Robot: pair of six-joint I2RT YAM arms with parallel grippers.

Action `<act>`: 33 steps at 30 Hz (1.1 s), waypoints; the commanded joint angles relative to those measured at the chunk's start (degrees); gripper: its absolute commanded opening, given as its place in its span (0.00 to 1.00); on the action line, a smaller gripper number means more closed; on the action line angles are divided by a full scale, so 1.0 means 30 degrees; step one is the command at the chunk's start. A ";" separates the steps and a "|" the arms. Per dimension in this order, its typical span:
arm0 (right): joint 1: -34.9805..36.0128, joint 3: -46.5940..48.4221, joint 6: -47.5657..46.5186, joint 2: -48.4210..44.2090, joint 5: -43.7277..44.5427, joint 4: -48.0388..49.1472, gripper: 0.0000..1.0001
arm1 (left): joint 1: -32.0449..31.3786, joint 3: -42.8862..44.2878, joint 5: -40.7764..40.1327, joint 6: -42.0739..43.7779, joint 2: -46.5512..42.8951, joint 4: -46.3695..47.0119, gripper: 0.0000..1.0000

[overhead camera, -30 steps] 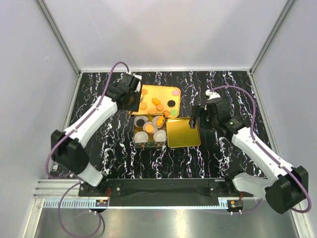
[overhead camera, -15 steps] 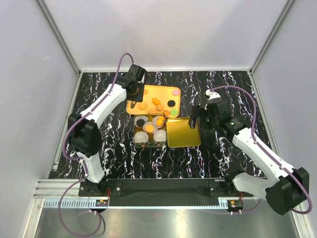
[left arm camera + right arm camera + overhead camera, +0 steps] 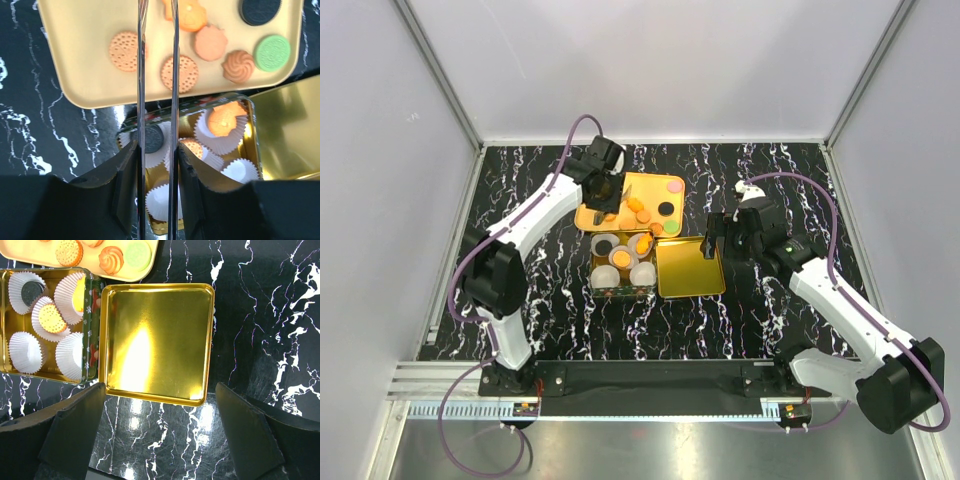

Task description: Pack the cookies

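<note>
Orange cookies (image 3: 123,51), left arm (image 3: 535,212) moved right over tray (image 3: 648,188)

Black marbled table (image 3: 740,330); on it tray (image 3: 640,185), tin (image 3: 94,340), lid (image 3: 690,267)

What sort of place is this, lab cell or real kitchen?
Most likely a lab test cell: blank white panel walls in aluminium framing, a marble-print tabletop, left arm and right arm bolted to a rail.

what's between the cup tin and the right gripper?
The open gold lid, empty, lying flat beside the tin on its right. The right gripper hangs open above the lid's far right corner. The top view shows it, the right wrist view too.
</note>
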 commanded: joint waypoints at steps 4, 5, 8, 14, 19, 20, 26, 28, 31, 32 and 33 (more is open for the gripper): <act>-0.0051 0.0295 -0.0216 -0.0330 -0.0094 0.0564 1.00 | -0.0500 0.0105 0.0243 -0.0416 0.0232 0.0638 0.39; -0.0080 0.0295 -0.0216 -0.0302 -0.0122 0.0564 1.00 | -0.0529 0.0075 0.0242 -0.0446 0.0320 0.0609 0.39; -0.0051 0.0295 -0.0216 -0.0272 -0.0122 0.0564 1.00 | -0.0617 -0.0130 0.0037 -0.0563 0.0233 0.0520 0.39; -0.0051 0.0266 -0.0245 -0.0272 -0.0181 0.0622 1.00 | -0.0822 -0.0833 0.0301 -0.0768 -0.0206 0.0609 0.39; -0.0051 0.0294 -0.0216 -0.0214 -0.0181 0.0623 1.00 | -0.0851 -0.1419 0.0505 -0.1002 -0.0149 0.1047 0.39; -0.0051 0.0295 -0.0245 -0.0213 -0.0210 0.0594 1.00 | -0.0851 -0.1419 0.0564 -0.1061 -0.0090 0.1106 0.39; -0.0080 0.0236 -0.0245 -0.0330 -0.0152 0.0623 1.00 | -0.0851 -0.1069 0.1325 -0.1208 0.0554 0.1604 0.39; -0.0051 0.0236 -0.0217 -0.0331 -0.0152 0.0623 1.00 | -0.0851 -0.0718 0.1443 -0.1208 0.0759 0.1604 0.39; -0.0022 0.0236 -0.0216 -0.0331 -0.0181 0.0623 1.00 | -0.0851 -0.0190 0.1589 -0.1150 0.1111 0.1605 0.39; -0.0050 0.0265 -0.0245 -0.0331 -0.0181 0.0594 1.00 | -0.0822 -0.0044 0.1648 -0.1149 0.1285 0.1604 0.39; -0.0051 0.0265 -0.0217 -0.0302 -0.0152 0.0564 1.00 | -0.0822 0.0277 0.1707 -0.1149 0.1403 0.1604 0.39</act>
